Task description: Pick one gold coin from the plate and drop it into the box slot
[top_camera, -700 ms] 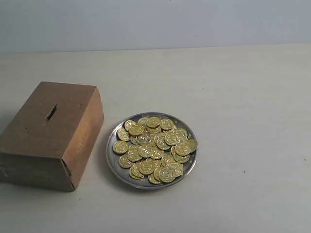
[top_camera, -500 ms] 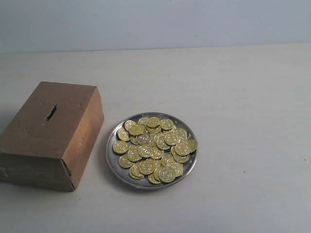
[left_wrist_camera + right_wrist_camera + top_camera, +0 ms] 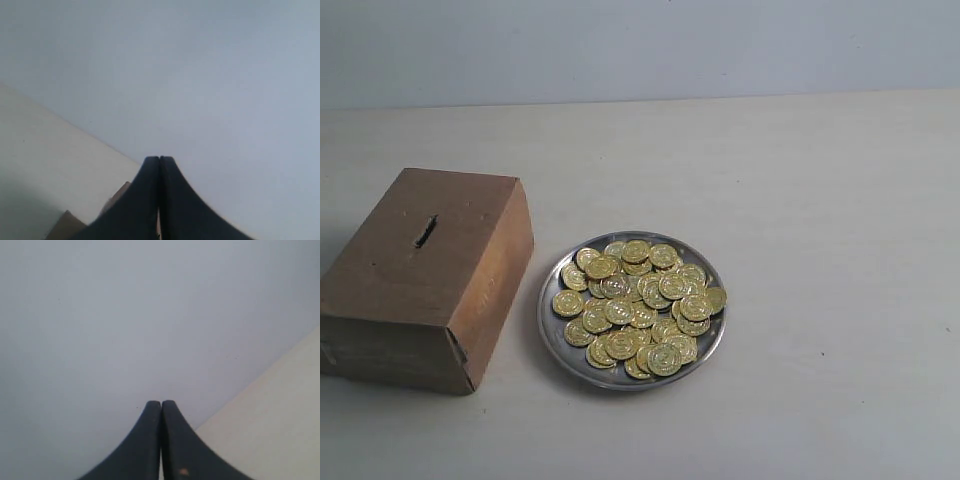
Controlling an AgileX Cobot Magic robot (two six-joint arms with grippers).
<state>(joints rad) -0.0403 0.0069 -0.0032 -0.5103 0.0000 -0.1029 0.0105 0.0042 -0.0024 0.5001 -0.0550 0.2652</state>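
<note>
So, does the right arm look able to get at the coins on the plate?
Probably yes. Nothing covers the coins or the plate, and the box stands apart on the left arm's side. The right gripper is shut, facing the wall, so it must open first.

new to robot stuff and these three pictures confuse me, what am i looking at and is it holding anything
This is a two-armed robot, though neither arm shows in the wide picture. That picture comes from a camera off the arms. On a pale table sit a brown cardboard box with a slot in its top and, beside it, a silver plate heaped with gold coins. The other two pictures come from a camera on each wrist, looking along dark fingers. The left fingers and the right fingers are pressed shut with nothing between them, so no coin is held.
</note>
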